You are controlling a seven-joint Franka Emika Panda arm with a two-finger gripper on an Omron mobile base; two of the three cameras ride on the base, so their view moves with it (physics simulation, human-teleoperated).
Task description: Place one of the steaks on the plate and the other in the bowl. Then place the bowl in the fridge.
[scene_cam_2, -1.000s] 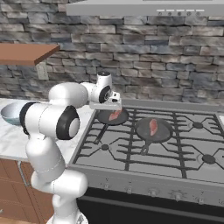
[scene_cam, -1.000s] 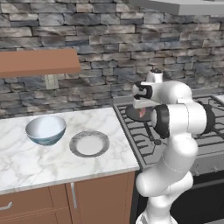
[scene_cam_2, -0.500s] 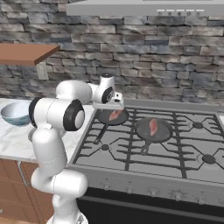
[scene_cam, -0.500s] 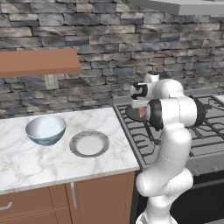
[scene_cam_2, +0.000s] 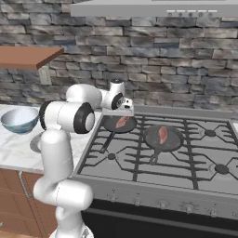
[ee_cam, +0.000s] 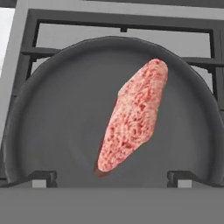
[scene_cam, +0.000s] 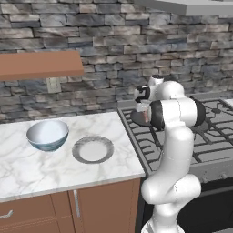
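Gripper jaws wide apart, holds nothing, above pan. Steak lies in pan centre, between tips, untouched. 2nd steak in pan at 3 o'clock. Bowl, plate on counter.

Base cams flank arm, share stove; hand cam close over pan

My white arm has dark joints. Steak: mottled pinkish-red, in a dark grey pan. Bowl: pale blue outside. Plate: white centre, grey speckled rim.
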